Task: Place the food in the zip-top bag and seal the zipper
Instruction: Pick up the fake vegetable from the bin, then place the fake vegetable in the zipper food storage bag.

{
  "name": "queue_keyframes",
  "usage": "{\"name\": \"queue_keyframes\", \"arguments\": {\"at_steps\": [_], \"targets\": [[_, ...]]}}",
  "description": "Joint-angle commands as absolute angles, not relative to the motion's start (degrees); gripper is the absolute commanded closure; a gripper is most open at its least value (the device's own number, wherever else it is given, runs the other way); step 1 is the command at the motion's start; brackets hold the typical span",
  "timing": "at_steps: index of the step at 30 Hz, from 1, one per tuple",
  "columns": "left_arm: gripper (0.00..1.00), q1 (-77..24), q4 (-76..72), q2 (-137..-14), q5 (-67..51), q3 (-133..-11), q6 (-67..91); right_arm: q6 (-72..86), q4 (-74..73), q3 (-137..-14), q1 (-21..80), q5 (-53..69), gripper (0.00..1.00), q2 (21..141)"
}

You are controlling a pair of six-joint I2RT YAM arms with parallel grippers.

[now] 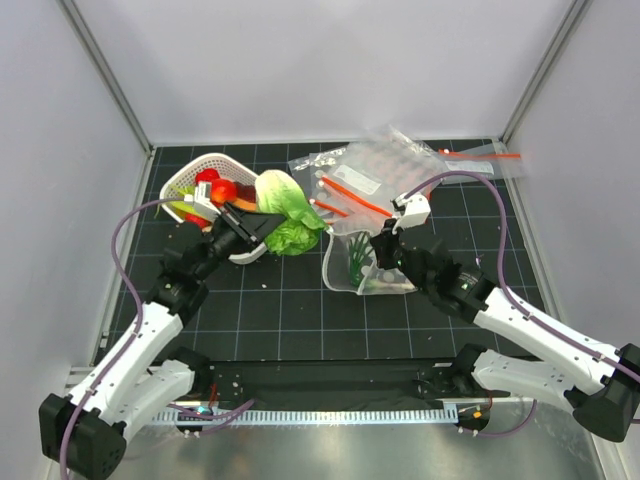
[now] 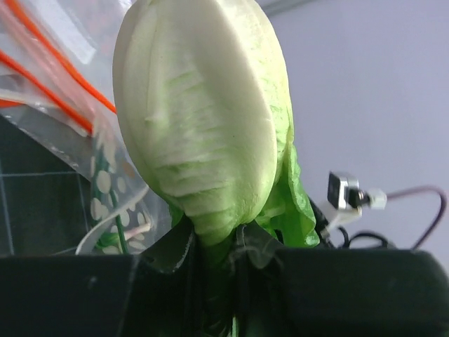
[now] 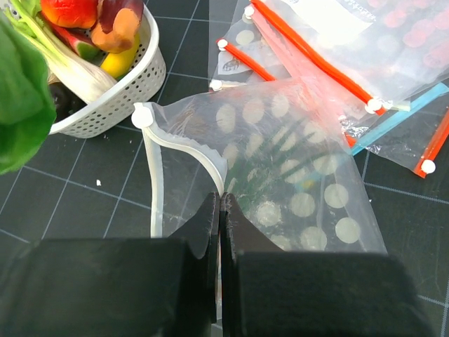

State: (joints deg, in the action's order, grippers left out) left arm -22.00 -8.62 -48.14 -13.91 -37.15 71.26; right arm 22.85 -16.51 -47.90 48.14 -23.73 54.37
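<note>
White arms (image 1: 130, 350), black joints (image 1: 182, 290), purple cables (image 1: 113, 255)

My left gripper (image 2: 219, 281) swallows the lettuce (image 2: 200, 119) stem; the zip-top bag (image 3: 302, 189) (dotted plastic) blurs whatever green lies inside it.

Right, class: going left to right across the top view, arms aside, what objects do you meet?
Basket → lettuce → dotted bag → loose plain bag at the far right.

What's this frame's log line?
left gripper: shut on lettuce head, held aloft | right gripper: shut on polka-dot zip-top bag at zipper | bag mouth: open | lettuce: not yet in bag
</note>
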Motion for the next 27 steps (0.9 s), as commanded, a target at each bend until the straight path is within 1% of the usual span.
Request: {"name": "queue_keyframes", "arguments": {"at_steps": [1,3,5,7,9,12,14,17,21,24,27], "targets": [[0.99,-24.1,-18.4,-47.5,-26.7,-38.8,63.6,23.4,-14.0,-49.6,48.3,-23.3,0.99,53.5],[0.99,-25.9,-19.7,-48.2,-28.8,-38.5,60.3,23.3,-14.1,-49.7,48.3,-23.3,0.99,53.6],[0.99,-27.4,-24.1,-49.3,-32.6,-37.5,58.2,23.4,-14.2,-49.8,48.3,-22.5,0.99,53.5],[1.00,-29.9,-27.1,-50.1,-33.3,-37.0,56.3,23.6,-14.1,-49.8,48.3,-21.8,0.99,52.7],[1.00,-31.8,-26.6,-51.9,-33.3,-37.1,54.1,23.6,-14.3,-49.7,48.3,-21.7,0.99,51.9],[0.99,-34.7,-22.7,-54.2,-33.4,-38.1,50.8,23.0,-14.7,-49.5,48.2,-22.9,0.99,50.3],[1.00,-36.7,-15.1,-56.5,-33.6,-41.8,47.3,22.7,-15.0,-49.7,48.3,-23.6,0.99,49.6],[1.00,-40.9,-1.6,-58.2,-30.2,-47.9,38.3,22.8,-15.6,-49.6,48.3,-25.7,0.99,49.2],[0.99,-43.0,-0.2,-59.1,-29.6,-48.2,35.6,22.8,-15.7,-49.6,48.3,-26.5,0.99,48.8],[1.00,-43.5,3.7,-61.0,-30.1,-49.5,35.2,22.5,-15.4,-49.1,48.3,-27.5,0.99,48.4],[1.00,-45.1,5.9,-62.6,-30.2,-50.3,35.3,22.1,-15.1,-49.0,48.3,-30.4,0.99,48.8]]}}
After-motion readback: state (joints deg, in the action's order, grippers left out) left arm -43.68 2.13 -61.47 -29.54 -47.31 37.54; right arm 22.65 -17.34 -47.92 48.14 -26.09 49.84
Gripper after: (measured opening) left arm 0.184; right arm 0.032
